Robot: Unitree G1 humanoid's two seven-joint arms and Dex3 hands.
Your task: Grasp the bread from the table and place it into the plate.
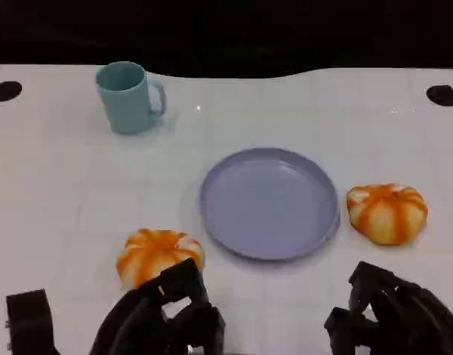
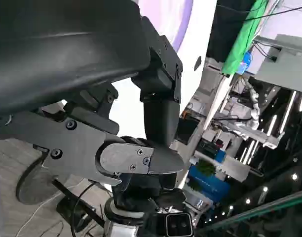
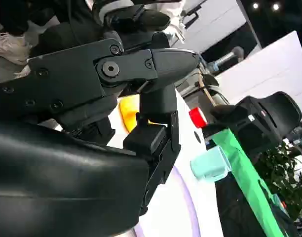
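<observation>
Two orange-and-white striped breads lie on the white table: one (image 1: 156, 251) at the front left of the plate, the other (image 1: 387, 212) just right of it. The lavender plate (image 1: 269, 201) sits in the middle with nothing in it. My left hand (image 1: 163, 318) is right in front of the left bread, its fingertips overlapping the bread's near edge, and it holds nothing. My right hand (image 1: 393, 314) hovers in front of the right bread, a gap away, with nothing in it. The right wrist view shows a bread (image 3: 127, 111) beyond the fingers (image 3: 158, 133).
A teal mug (image 1: 128, 97) stands at the back left, also seen in the right wrist view as the mug (image 3: 210, 164). Two black round holes (image 1: 4, 90) (image 1: 443, 95) mark the table's far corners. The table's far edge meets a dark background.
</observation>
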